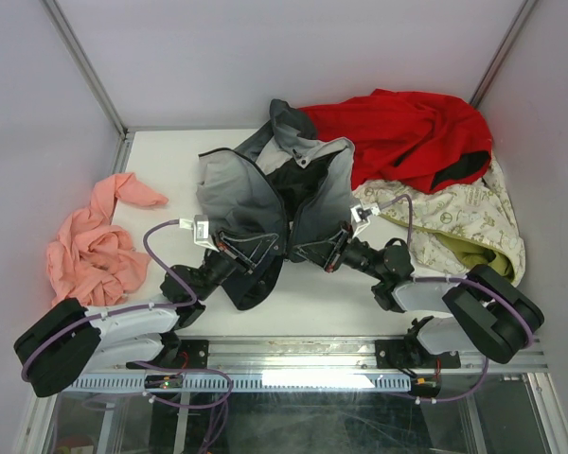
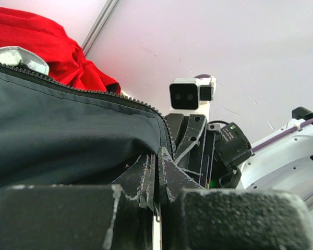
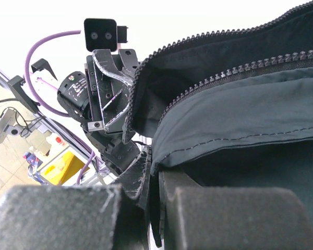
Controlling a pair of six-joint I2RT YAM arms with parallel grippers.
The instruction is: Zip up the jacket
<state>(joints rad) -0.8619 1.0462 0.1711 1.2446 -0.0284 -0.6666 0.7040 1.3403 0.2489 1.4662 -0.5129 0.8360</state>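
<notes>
The jacket (image 1: 265, 189) lies open in the middle of the table, grey and charcoal shell with black lining showing. My left gripper (image 1: 253, 252) is shut on the bottom edge of its left front panel. In the left wrist view the fingers (image 2: 157, 169) pinch dark fabric, and the zipper teeth (image 2: 94, 91) run along the panel's edge. My right gripper (image 1: 312, 252) is shut on the bottom edge of the right front panel. In the right wrist view its fingers (image 3: 155, 179) clamp the hem, and two open rows of zipper teeth (image 3: 224, 73) run above. The two grippers face each other, close together.
A red garment (image 1: 407, 132) is heaped at the back right, touching the jacket's collar. A cream patterned cloth (image 1: 469, 222) lies at the right beside my right arm. A pink cloth (image 1: 95, 241) lies at the left. Enclosure walls stand at the back and sides.
</notes>
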